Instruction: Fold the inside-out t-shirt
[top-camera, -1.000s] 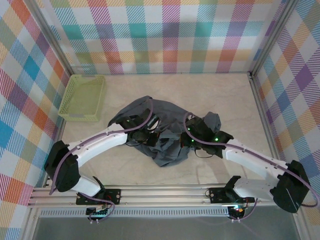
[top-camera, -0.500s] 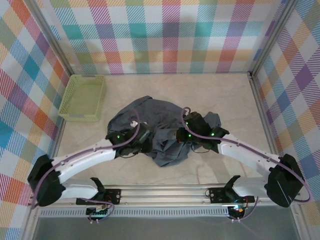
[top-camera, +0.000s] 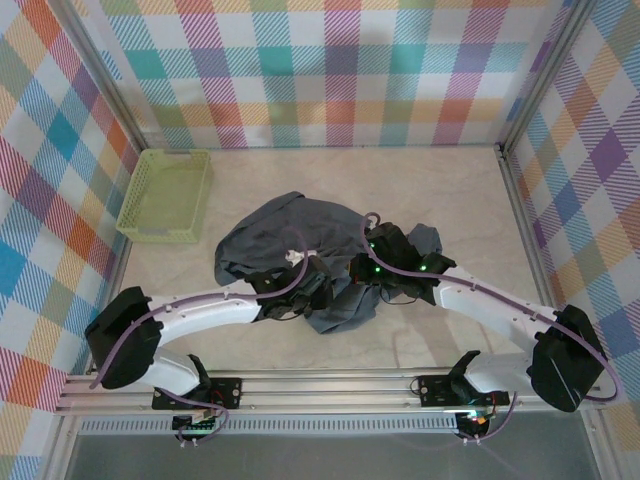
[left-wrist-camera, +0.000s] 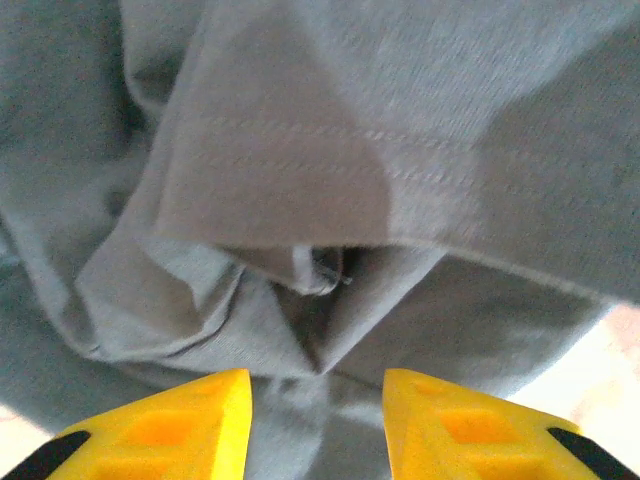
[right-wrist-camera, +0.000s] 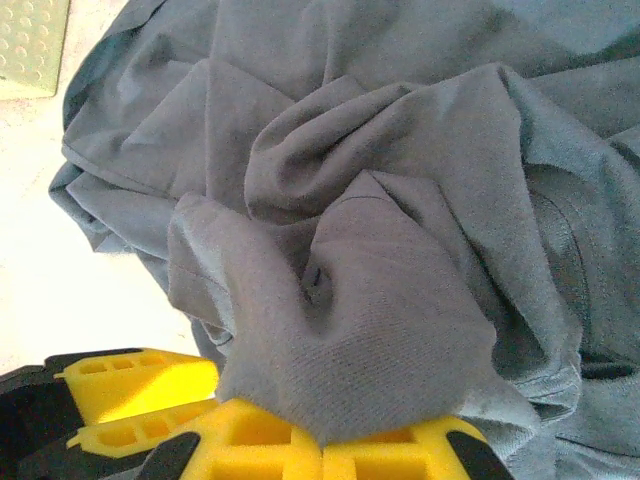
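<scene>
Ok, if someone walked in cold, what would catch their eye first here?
The dark grey t-shirt, heaped in the middle of the table with the left arm and right arm reaching into it. The yellow right jaws are shut on a bunch of its cloth; the left jaws stand open facing a stitched hem. A lime-green basket sits far left, apart from it.

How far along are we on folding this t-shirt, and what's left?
Done: nothing folded yet. The inside-out t-shirt lies crumpled in a heap on the table, with no flat panel or straight edge.
In hand: the right gripper is shut on a bunch of its cloth, and the left gripper hovers open over a stitched hem.
Left: spread it flat, then make every fold.
</scene>
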